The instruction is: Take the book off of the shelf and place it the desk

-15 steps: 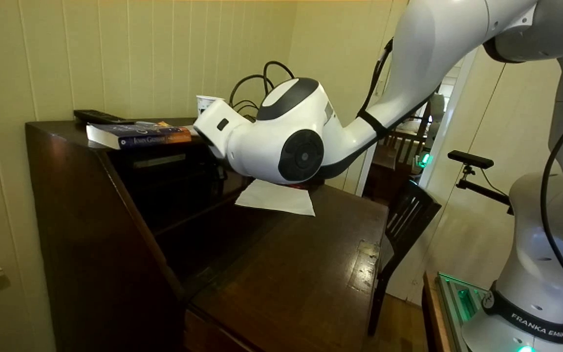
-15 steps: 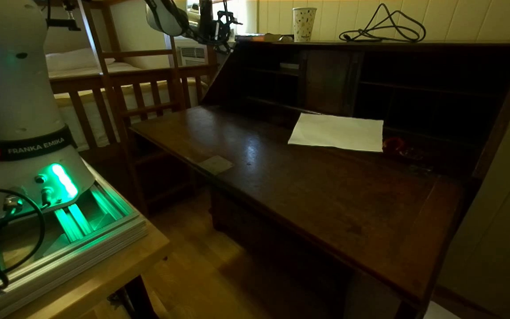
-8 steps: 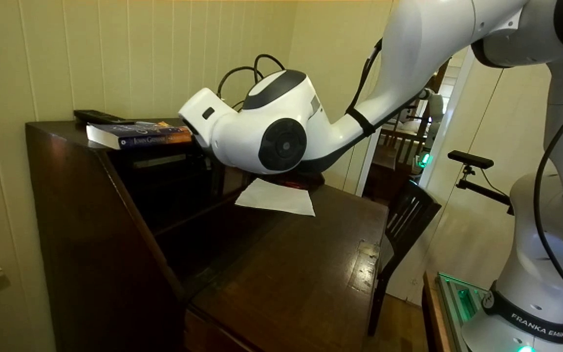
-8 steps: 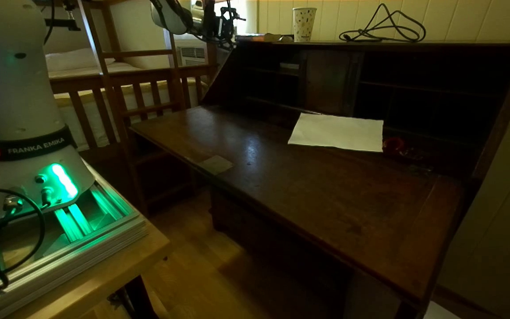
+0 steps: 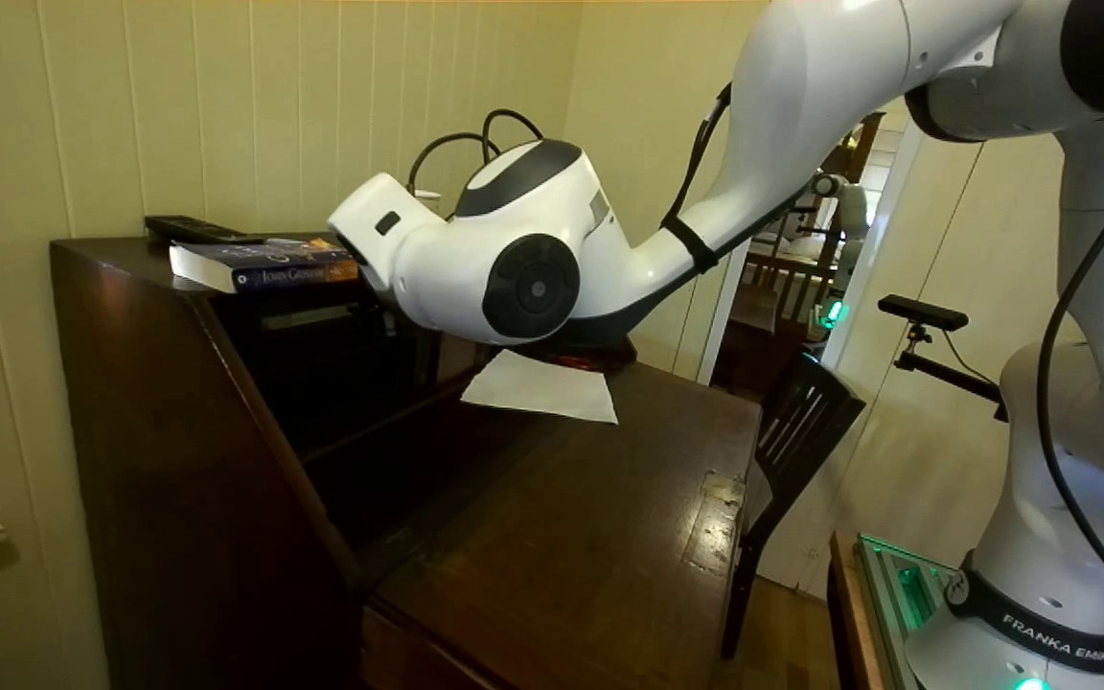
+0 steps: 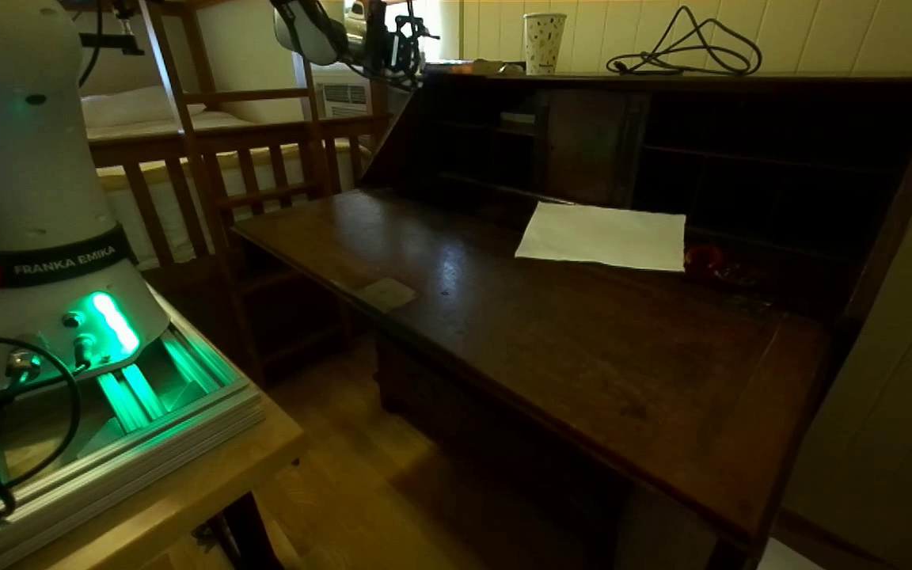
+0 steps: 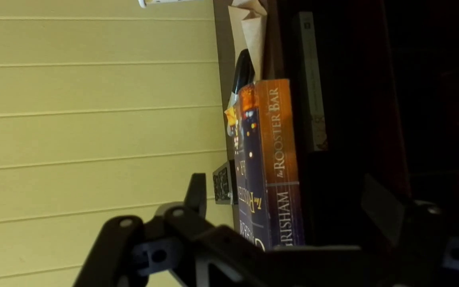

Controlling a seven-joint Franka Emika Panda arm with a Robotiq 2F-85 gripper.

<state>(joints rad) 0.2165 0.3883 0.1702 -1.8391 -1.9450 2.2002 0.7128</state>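
I stand at one end of the desk point(image 5: 562, 556), its dark polished top nearest me, and I take the white sheet of paper point(image 5: 540, 388) lying on it as the middle of my clock. At 10 o'clock, on the near end of the shelf point(image 5: 121, 254), the book point(image 5: 264, 264) lies flat, pale page edges toward me, its blue and orange spine facing the desk's open side. A black remote point(image 5: 190, 228) sits just behind it, by the wall point(image 5: 322, 115). The white arm point(image 5: 782, 144) reaches in from between 1 and 2 o'clock and hides most of the gripper point(image 7: 283, 191) from my side; the wrist view, turned sideways, shows the jaws spread wide, one finger at 8 o'clock of the book and the other at 4, with a gap showing between the book and each. In that same view some crumpled brown paper point(image 7: 249, 32) lies past the book at 12 o'clock. Farther along the shelf, in an exterior view, a speckled cup point(image 6: 545, 43) stands upright, and beyond it lies a looped black cord point(image 6: 674, 70). A red thing point(image 6: 704, 260), too dim to make out, rests on the desk just beside the far edge of the white sheet. At 3 o'clock, beyond the desk's edge, is a dark slatted chair point(image 5: 806, 422).
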